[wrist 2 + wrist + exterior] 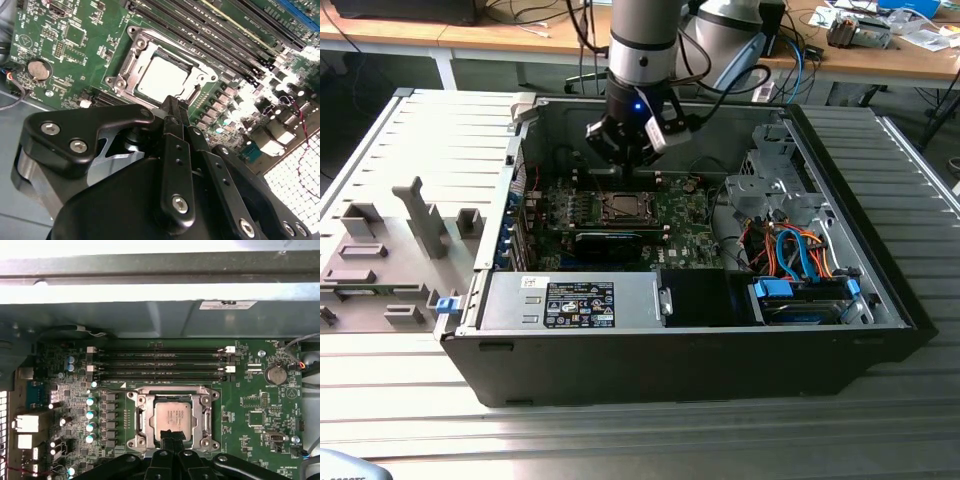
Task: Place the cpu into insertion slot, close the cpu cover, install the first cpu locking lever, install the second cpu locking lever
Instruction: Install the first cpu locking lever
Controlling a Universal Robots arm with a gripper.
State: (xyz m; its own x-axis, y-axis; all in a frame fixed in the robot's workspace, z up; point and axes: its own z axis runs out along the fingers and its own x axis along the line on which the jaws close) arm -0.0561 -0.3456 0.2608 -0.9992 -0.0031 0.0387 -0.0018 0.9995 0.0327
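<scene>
The cpu (172,419) lies flat in the insertion slot (135,421) on the green motherboard, silvery face up; it also shows in the second wrist view as the cpu (161,78). The cpu cover (172,390) lies down around it, with the chip showing through its window. My gripper (170,436) hangs just above the socket's edge, its black fingers (172,107) pressed together with nothing between them. In the exterior view the gripper (620,165) hovers over the socket (625,208) inside the open computer case. I can make out one of the locking levers, but I cannot clearly make out the other.
Long memory slots (160,362) run beside the socket. A round coin battery (274,373) and capacitors (90,420) sit on the board. The case wall (160,315), drive bay (775,185), coloured cables (800,250) and silver power supply (580,300) enclose the space.
</scene>
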